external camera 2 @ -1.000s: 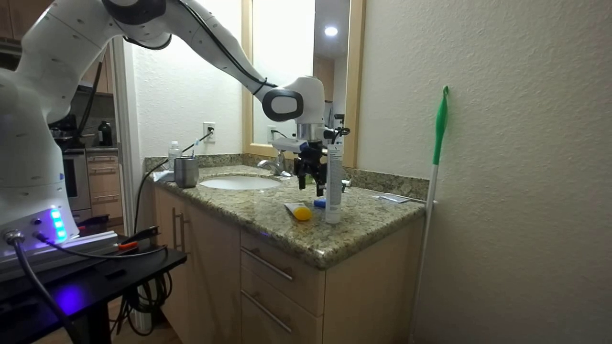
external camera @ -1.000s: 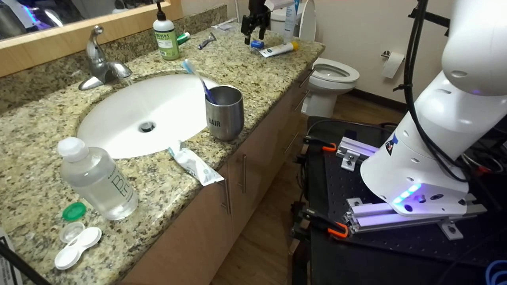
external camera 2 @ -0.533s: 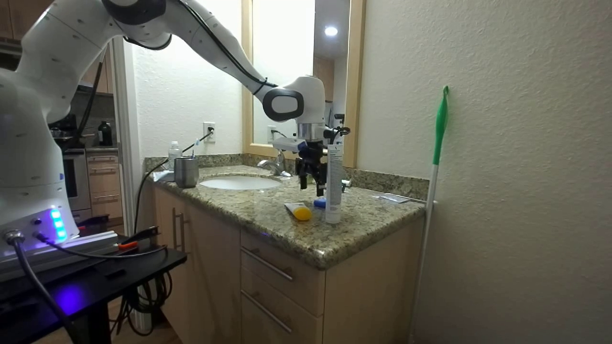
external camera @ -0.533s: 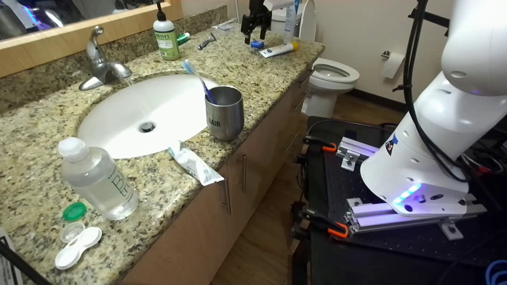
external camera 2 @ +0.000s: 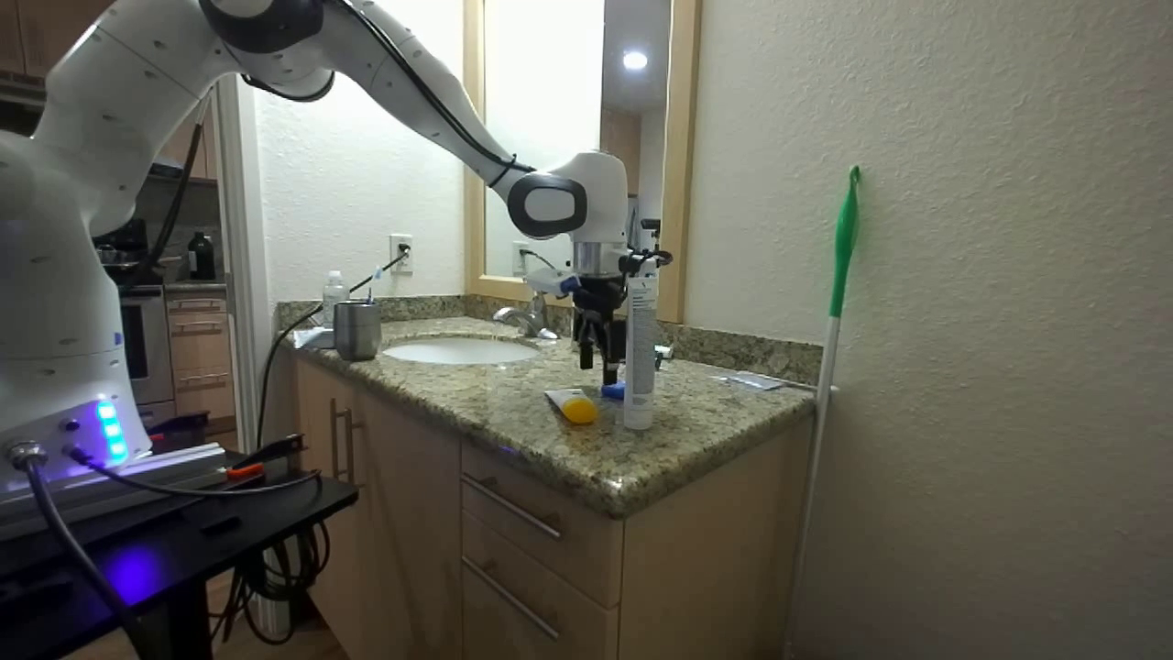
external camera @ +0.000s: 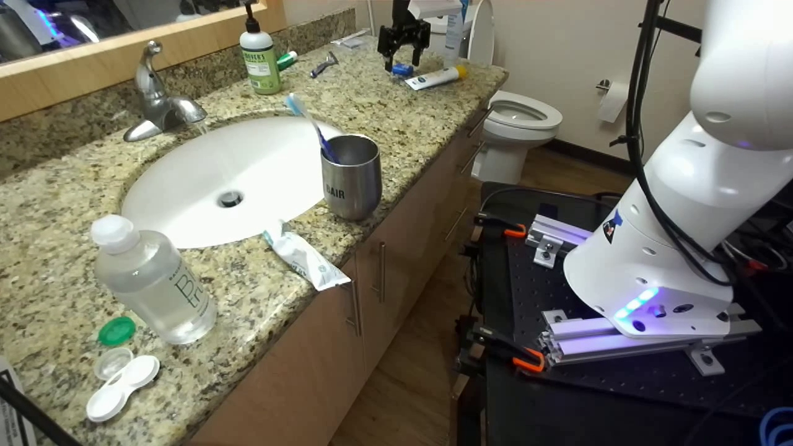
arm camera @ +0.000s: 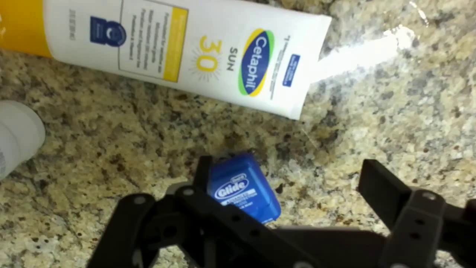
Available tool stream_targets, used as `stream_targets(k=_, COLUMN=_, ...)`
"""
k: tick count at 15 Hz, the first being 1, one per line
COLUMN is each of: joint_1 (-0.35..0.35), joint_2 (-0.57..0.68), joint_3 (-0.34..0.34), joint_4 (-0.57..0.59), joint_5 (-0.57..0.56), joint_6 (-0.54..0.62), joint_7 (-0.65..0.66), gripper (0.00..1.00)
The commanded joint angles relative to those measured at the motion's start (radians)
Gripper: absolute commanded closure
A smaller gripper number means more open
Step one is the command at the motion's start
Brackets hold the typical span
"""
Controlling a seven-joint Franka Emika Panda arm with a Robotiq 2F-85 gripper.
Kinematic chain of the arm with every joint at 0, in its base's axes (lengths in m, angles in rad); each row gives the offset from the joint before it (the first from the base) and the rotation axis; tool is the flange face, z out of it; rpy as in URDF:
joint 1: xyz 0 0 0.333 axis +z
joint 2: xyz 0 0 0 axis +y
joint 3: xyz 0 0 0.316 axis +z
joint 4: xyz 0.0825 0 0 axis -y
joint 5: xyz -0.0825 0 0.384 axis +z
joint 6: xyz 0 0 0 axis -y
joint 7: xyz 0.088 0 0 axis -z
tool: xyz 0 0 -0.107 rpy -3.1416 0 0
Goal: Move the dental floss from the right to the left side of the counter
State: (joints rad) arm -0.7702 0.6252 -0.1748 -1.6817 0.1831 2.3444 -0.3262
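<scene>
Poised low over the R end of the counter (external camera: 372, 111), w/ the gripper (arm camera: 290, 182) pointing down, fingers (arm camera: 383, 191) well apart and nothing held. Aimed at the dental floss (arm camera: 243, 190), a small blue pack lying on the counter just below the gripper, off-centre toward one finger and partly hidden by it in the wrist view; can't tell re: contact. Hemmed in nr the gripper by a yellow-capped sunscreen tube (arm camera: 212, 56), lying flat, and an upright white tube (external camera 2: 640, 357).

Judged to be the approach step, prob. almost done, w/ grasp, carry & release to come. Calls next for a slight sideways shift to centre the floss btwn the fingers, a bit of descent if needed, clear of both tubes, then a gentle squeeze. After that, prob. needs a straight lift and long carry to the gripper's left, past the sink (external camera: 173, 198) and over the metal cup (external camera: 352, 179), before setting down nr the clear bottle (external camera: 158, 285), well apart from the gripper.
</scene>
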Motion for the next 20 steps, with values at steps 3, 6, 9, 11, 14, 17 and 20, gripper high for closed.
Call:
stream_targets(k=3, joint_1=-0.012, joint_2=0.061, joint_3=-0.023, joint_4=0.098, joint_5=0.023, joint_6=-0.029, joint_7=0.127, gripper=0.00)
stream_targets(k=6, joint_1=-0.003, joint_2=0.043, joint_3=-0.020, joint_4=0.062, joint_5=0.005, joint_6=-0.010, joint_7=0.107, gripper=0.00)
stream_targets(k=9, joint_1=-0.001, joint_2=0.059, joint_3=-0.020, joint_4=0.086, joint_5=0.003, joint_6=-0.034, joint_7=0.114, gripper=0.00)
stream_targets(k=11, joint_1=0.005, joint_2=0.096, joint_3=-0.027, joint_4=0.125, joint_5=-0.002, joint_6=-0.056, joint_7=0.145, gripper=0.00)
stream_targets(k=14, joint_1=0.005, joint_2=0.135, joint_3=-0.028, joint_4=0.163, joint_5=-0.001, joint_6=-0.075, joint_7=0.171, gripper=0.00)
stream_targets(k=17, joint_1=0.003, joint_2=0.113, joint_3=-0.021, joint_4=0.132, joint_5=0.002, joint_6=-0.044, joint_7=0.165, gripper=0.00)
stream_targets(k=20, joint_1=0.004, joint_2=0.119, joint_3=-0.021, joint_4=0.136, joint_5=-0.001, joint_6=-0.043, joint_7=0.160, gripper=0.25)
